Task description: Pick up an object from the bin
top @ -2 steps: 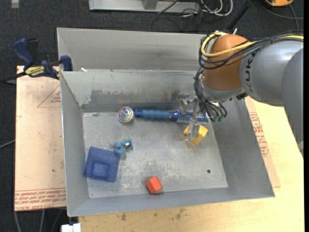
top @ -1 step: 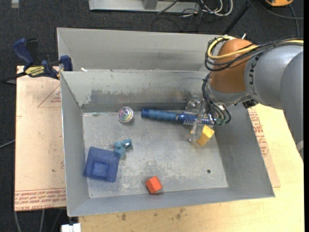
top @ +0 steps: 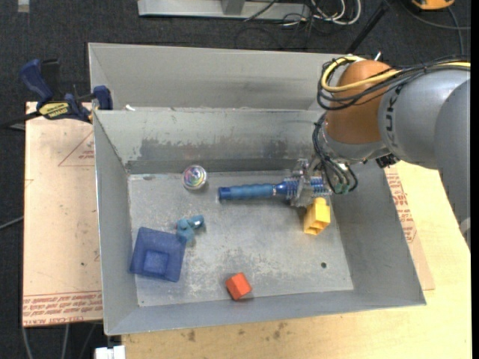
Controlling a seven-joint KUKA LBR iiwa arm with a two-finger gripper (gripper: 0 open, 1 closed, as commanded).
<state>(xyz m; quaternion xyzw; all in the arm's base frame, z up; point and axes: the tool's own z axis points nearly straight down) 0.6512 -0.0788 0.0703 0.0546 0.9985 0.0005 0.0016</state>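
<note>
When taken from the near wall backward: first an orange block (top: 238, 286), small, lying alone on the floor of the bin (top: 269, 253), close to the near wall and well apart from everything else.

Farther in and to the left, a dark blue square tray (top: 157, 254), lying flat, slightly turned, close to the left wall. Just past its far right corner, a small pale blue piece (top: 189, 227), right by the tray; touching or not, hard to tell.

Over on the right side, a little deeper in, a yellow block (top: 317, 217), tilted, lying just beside the near side of the gripper (top: 309, 189). Gripper down low at the floor, at the right end of a blue stick (top: 248, 193). Stick lying flat, running left to right across the middle of the floor, its paler, striped right end under or against the gripper. Clenched, released or grasping: cannot tell, with wrist and cables covering the tip. Yellow block crowding that spot from the near side.

Farther back and left, beyond the left end of the stick, a small shiny ball (top: 195, 177), near the foot of the back wall, apart from the stick.

Farthest back, the orange wrist cover (top: 359, 103) with yellow cables looped around it, then the grey arm (top: 434, 118) leading off to the right over the bin's right wall.
</note>
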